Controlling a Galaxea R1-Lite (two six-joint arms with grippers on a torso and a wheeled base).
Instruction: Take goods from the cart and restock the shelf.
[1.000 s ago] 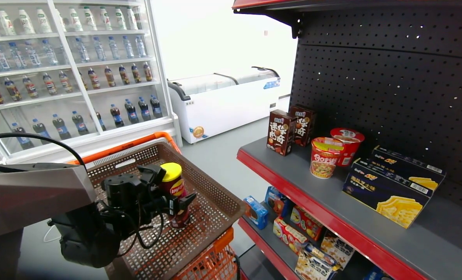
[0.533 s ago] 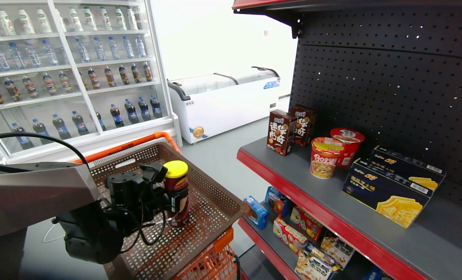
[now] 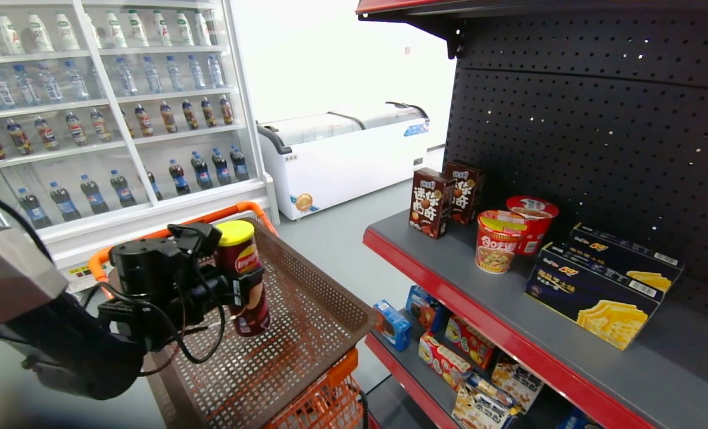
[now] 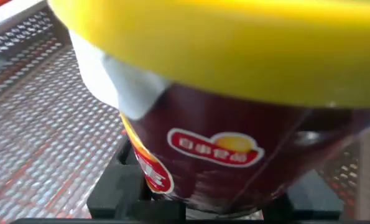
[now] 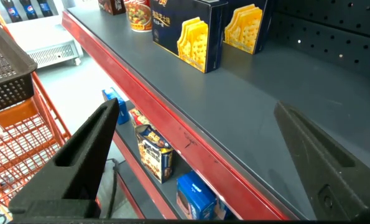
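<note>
The left gripper (image 3: pixel 234 271) has its fingers (image 3: pixel 248 285) clamped on the sides of a dark red chip can (image 3: pixel 245 298) with a yellow lid (image 3: pixel 235 232). It holds the can nearly upright over the mesh floor of the brown basket (image 3: pixel 330 286), which sits on top of the orange cart (image 3: pixel 324 405). From the left wrist view the can (image 4: pixel 228 155) is very close, with the mesh behind it. To the robot's right stands the shelf (image 3: pixel 479 304), a grey board with a red front edge under a black pegboard back (image 3: pixel 598 119). On it are two brown chocolate boxes (image 3: pixel 430 202) standing side by side, two noodle cups (image 3: pixel 499 241) just beside each other, and two dark blue cracker boxes (image 3: pixel 592 295), one behind the other. The lower board carries blue boxes (image 3: pixel 392 325) and other snack packs (image 3: pixel 446 360). The right gripper (image 5: pixel 196 112) hangs beside the shelf's front edge with its fingers (image 5: pixel 85 155) wide apart and nothing between them; the cracker boxes (image 5: pixel 191 31) stand farther along the board. Behind the cart are a glass-door cooler (image 3: pixel 109 107) full of bottles and a white chest freezer (image 3: pixel 342 155).
</note>
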